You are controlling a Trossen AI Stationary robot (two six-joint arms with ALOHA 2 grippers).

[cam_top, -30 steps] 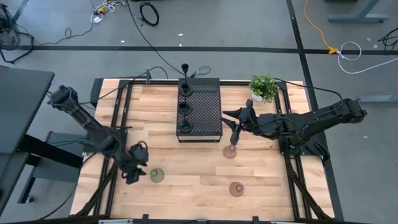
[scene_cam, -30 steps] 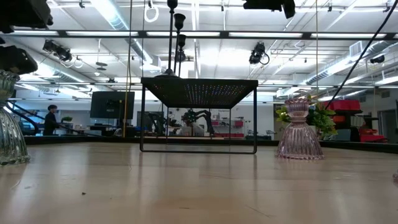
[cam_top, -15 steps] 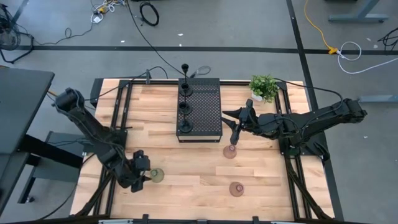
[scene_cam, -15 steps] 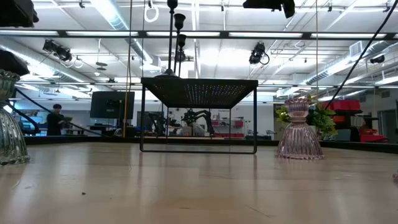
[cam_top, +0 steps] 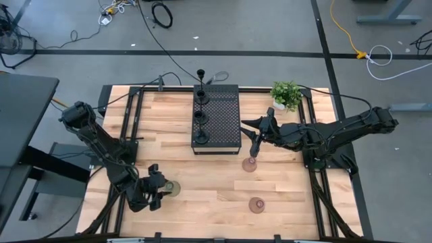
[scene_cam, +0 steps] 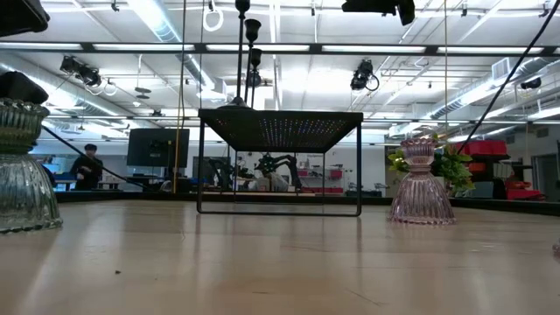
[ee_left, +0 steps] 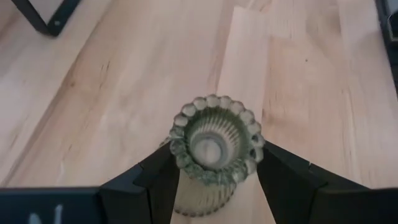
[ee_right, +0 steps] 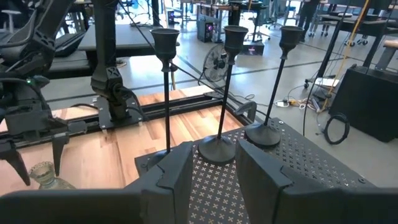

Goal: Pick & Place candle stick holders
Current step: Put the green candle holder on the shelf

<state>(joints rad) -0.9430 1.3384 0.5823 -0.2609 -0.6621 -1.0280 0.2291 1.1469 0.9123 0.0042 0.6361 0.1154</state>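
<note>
The olive ribbed glass holder stands on its base on the table at the near left, and shows in the low view. My left gripper is around it, a finger on each side. Three black thin-stemmed holders stand on the black perforated block. One reddish-brown holder stands just below my right gripper, which is slightly open and empty. Another reddish-brown holder stands nearer the front edge. My left gripper has the olive holder's ribbed body just under its scalloped rim between its two fingers, one on each side. The fingers come slanting down from the table's left. The holder stands upright with its base on the table.
A small green potted plant stands at the far right by the block. Black frame rails run along both table sides. Bare wood lies between the olive holder and the two reddish-brown ones. A person moves in the room behind the table.
My left gripper has gone toward the table's near edge and then right, up to the olive holder, which now sits between its fingers. The holder has slid a little along the table. My right arm has kept still.
</note>
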